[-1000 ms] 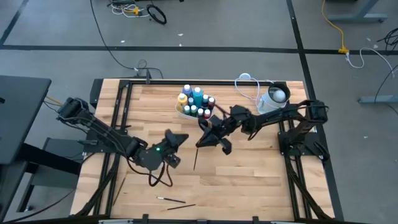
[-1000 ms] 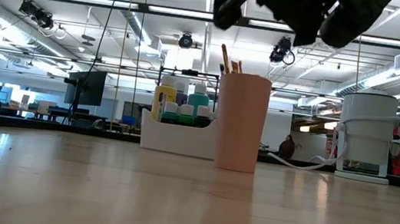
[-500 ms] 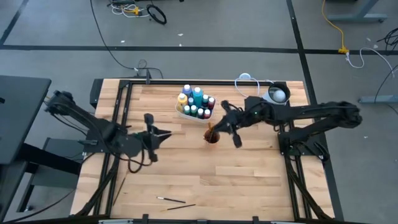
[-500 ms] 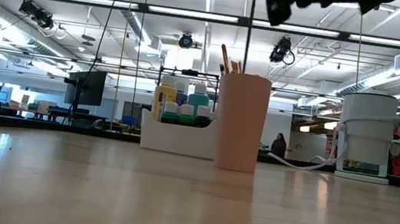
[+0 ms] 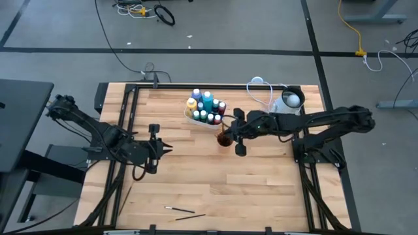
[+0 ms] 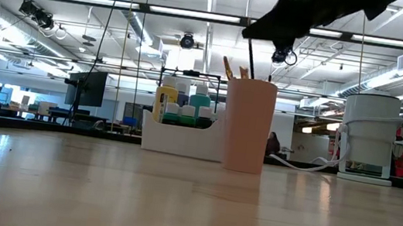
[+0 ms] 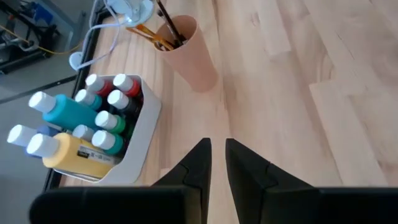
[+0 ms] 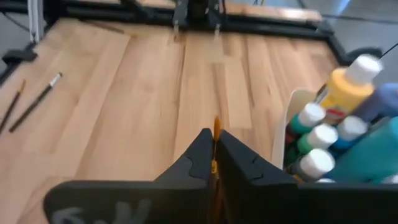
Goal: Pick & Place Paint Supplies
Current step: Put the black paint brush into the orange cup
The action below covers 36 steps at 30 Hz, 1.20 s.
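Right tool [image 5: 230, 134] sits over the pink cup [image 6: 247, 124] near mid-table, just in front of the white caddy [image 5: 193, 117]; in the right wrist view its two fingers [image 8: 198, 163] stand almost pressed together with a thin orange strip, apparently a brush handle, showing in the slit between them; can't tell for sure that it is gripped. In the low view a dark brush [image 6: 251, 59] hangs from under that tool into the cup, next to the orange-handled brush [image 6: 227, 68] and other handles already standing in it. Caddy holds the white-capped paint bottles [image 7: 79, 126]: yellow, teal, blue, green, red-brown, packed tight, touching each other; caddy and cup are just beside one another. Left tool [image 5: 159, 145] hovers over bare wood on the left half of the table [image 5: 261, 189], well apart from cup and caddy, fingers [image 7: 197, 163] narrowly apart with nothing between them. Two loose dark brushes [image 5: 185, 212] lie near the front edge of the table, well away from both tools. Round white-and-grey container [image 5: 290, 102] with a white cable [image 5: 260, 83] sits at the far right corner, near the right arm. Black frame rails run along the table edges. Beyond the table, open workshop space with ceiling lights.
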Each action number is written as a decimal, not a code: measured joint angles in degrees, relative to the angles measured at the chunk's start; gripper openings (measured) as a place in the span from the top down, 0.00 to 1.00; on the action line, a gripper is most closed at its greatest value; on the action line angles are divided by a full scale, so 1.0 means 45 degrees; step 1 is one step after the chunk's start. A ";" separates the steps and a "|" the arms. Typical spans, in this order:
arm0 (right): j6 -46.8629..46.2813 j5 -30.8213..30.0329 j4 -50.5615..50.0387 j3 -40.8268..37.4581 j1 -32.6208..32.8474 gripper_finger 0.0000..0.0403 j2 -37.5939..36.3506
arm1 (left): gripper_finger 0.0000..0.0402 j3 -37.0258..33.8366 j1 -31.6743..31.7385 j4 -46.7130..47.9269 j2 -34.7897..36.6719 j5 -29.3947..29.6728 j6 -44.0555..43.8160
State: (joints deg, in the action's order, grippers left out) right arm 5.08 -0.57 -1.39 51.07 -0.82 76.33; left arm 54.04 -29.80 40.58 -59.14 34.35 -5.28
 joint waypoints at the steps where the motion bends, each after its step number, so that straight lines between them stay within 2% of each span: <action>1: 0.0000 0.0004 -0.0020 0.0000 0.0000 0.94 0.0151 | 0.86 0.0000 -0.0001 0.0055 -0.0008 -0.0044 -0.0009; 7: 0.0063 -0.0014 -0.0028 0.0000 -0.0010 0.87 0.0961 | 0.86 0.0000 -0.0005 0.0306 0.0002 -0.0585 -0.1229; 15: -0.0258 -0.0022 0.0538 -0.0005 -0.0010 0.77 0.1089 | 0.86 -0.0112 0.0010 0.1857 0.0007 -0.0687 -0.6089; 18: 0.0046 -0.0124 0.0942 -0.0005 -0.0008 0.73 0.1089 | 0.86 -0.0693 0.0010 0.1884 0.0002 -0.1302 -0.7968; 26: 0.0121 -0.0445 0.1948 0.0005 -0.0010 0.66 0.1084 | 0.78 -0.3075 -0.0102 0.1188 -0.0809 -0.4732 -1.3281; 31: 0.0160 -0.0448 0.1385 0.0005 -0.0010 0.65 0.1084 | 0.71 -0.4109 -0.0102 0.0850 -0.1686 -0.7745 -1.7009; 36: 0.0159 -0.0453 0.1245 0.0005 -0.0010 0.66 0.1084 | 0.69 -0.4653 -0.0117 0.1001 -0.2419 -1.1512 -2.0110</action>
State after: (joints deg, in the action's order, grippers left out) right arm 5.80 -2.61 4.21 51.09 -0.86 81.21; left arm 33.10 -30.33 45.08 -70.03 -17.45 -95.78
